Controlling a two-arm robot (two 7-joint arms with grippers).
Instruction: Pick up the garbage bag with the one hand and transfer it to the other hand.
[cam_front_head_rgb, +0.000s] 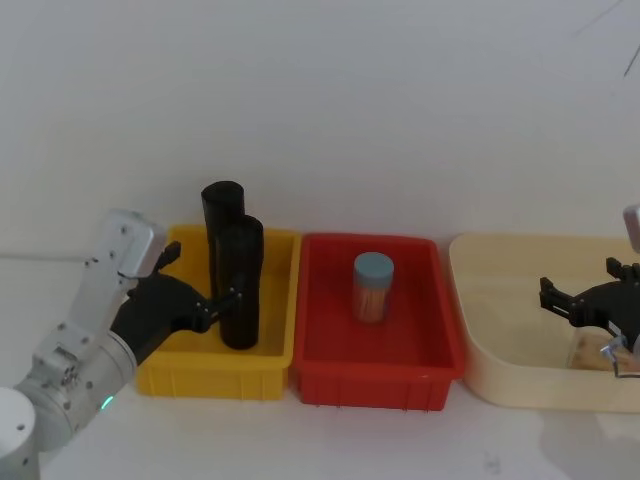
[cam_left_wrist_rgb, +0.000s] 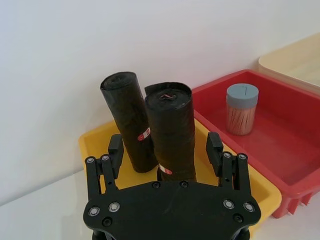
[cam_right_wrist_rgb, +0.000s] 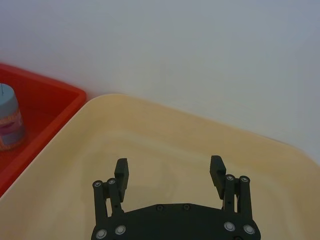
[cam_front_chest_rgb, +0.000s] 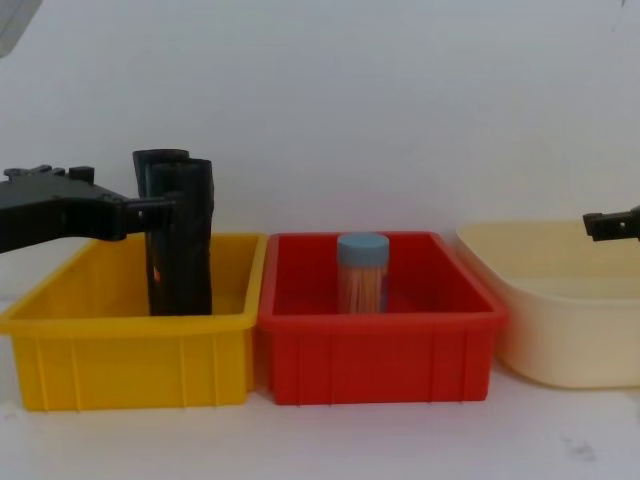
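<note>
The garbage bag (cam_front_head_rgb: 240, 282), a tall black roll, stands upright in the yellow bin (cam_front_head_rgb: 272, 362) on the left of the table. It is toward the bin's middle, and its top rises well above the rim. The left wrist view shows a small red-and-white sticker low on its side. A second black roll (cam_front_head_rgb: 222, 208) stands just behind it, toward the far wall of the bin. This one is also upright and has a red-and-white sticker about halfway up. The two are so close that I cannot tell whether they touch.

The left gripper (cam_left_wrist_rgb: 165, 145) reaches in from the left at about mid-height of the garbage bag. Its fingers (cam_left_wrist_rgb: 115, 149) are spread, one on either side of the roll, and in the wrist view there is a gap between each finger and the roll. The bag's base rests on the bin floor. A green light glows on the silver wrist (cam_front_head_rgb: 104, 403).

To the right of the yellow bin, touching it, sits a red bin (cam_front_head_rgb: 445, 340). In it a clear jar with a blue lid (cam_front_head_rgb: 373, 287) stands upright near the middle. Farther right is a cream tub (cam_front_head_rgb: 478, 345). The right gripper (cam_right_wrist_rgb: 170, 171) hangs over the tub with its fingers spread wide and nothing between them.
</note>
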